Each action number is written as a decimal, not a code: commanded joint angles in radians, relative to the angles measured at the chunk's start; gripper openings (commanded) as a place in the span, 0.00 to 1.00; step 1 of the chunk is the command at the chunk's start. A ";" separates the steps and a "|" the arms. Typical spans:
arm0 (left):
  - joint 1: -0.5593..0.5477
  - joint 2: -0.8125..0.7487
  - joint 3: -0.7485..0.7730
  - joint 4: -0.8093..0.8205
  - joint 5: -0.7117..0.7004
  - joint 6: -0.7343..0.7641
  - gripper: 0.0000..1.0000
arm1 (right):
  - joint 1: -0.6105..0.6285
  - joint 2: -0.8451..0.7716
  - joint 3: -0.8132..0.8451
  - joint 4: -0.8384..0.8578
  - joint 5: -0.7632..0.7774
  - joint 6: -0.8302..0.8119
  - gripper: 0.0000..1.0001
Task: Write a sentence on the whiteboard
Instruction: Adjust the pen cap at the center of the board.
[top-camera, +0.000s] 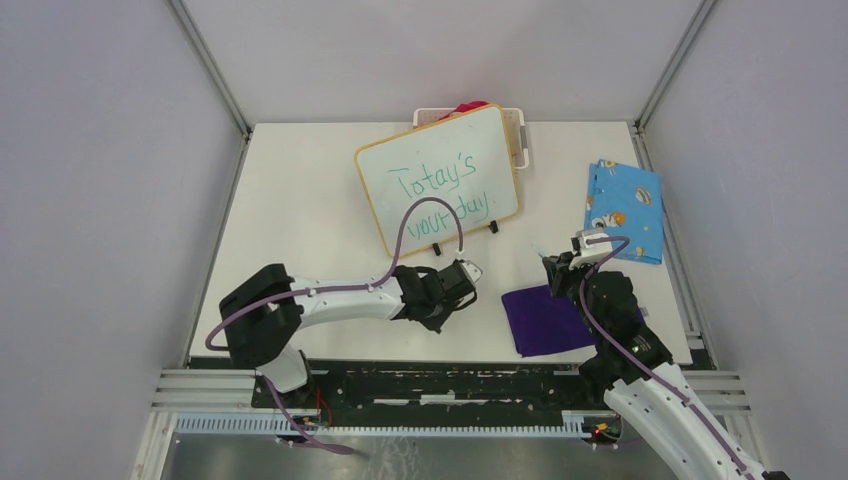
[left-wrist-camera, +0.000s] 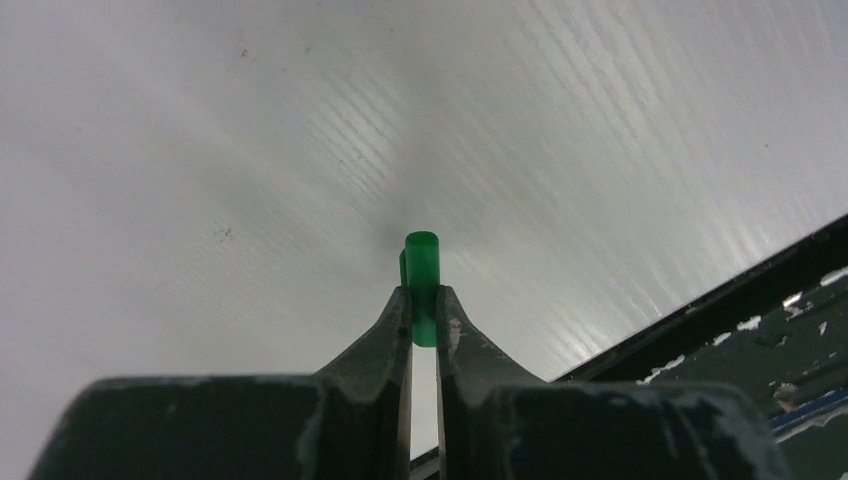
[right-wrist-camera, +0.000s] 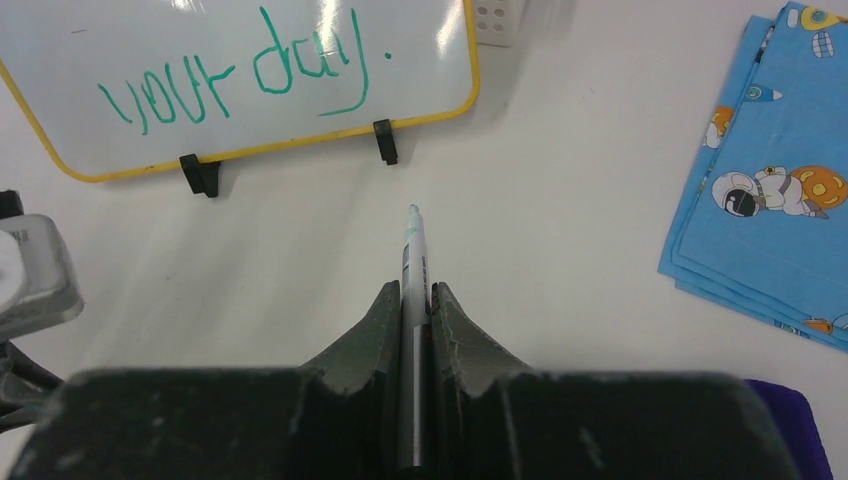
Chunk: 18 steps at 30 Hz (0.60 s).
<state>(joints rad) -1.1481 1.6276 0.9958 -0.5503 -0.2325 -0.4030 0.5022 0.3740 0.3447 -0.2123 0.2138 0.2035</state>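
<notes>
Right gripper (right-wrist-camera: 417, 295) closed tight on marker (right-wrist-camera: 413, 250), bare tip toward whiteboard (top-camera: 492, 138). Left gripper (left-wrist-camera: 422, 300) pinches green cap (left-wrist-camera: 422, 262). Whiteboard stands at far middle of table (top-camera: 300, 220); sentence (top-camera: 432, 180) looks complete. Step, probably: capping. Next move needs cap and tip lined up exactly.

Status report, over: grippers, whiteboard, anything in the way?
Left gripper shut on small green plastic cap. Right gripper shut on slim white marker pen. Yellow-framed whiteboard upright, green handwritten sentence on it. Purple cable loops before it.
</notes>
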 joint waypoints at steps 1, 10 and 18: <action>-0.009 -0.081 0.025 -0.025 0.115 0.326 0.10 | 0.005 -0.009 0.044 0.003 0.000 -0.014 0.00; -0.016 -0.172 -0.075 0.003 0.166 0.736 0.16 | 0.005 -0.032 0.080 -0.041 0.020 -0.030 0.00; -0.016 -0.142 -0.142 0.099 0.148 0.899 0.21 | 0.005 -0.054 0.096 -0.067 0.042 -0.045 0.00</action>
<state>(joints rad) -1.1591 1.4681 0.8581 -0.5407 -0.0948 0.3412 0.5022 0.3355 0.3946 -0.2733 0.2237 0.1749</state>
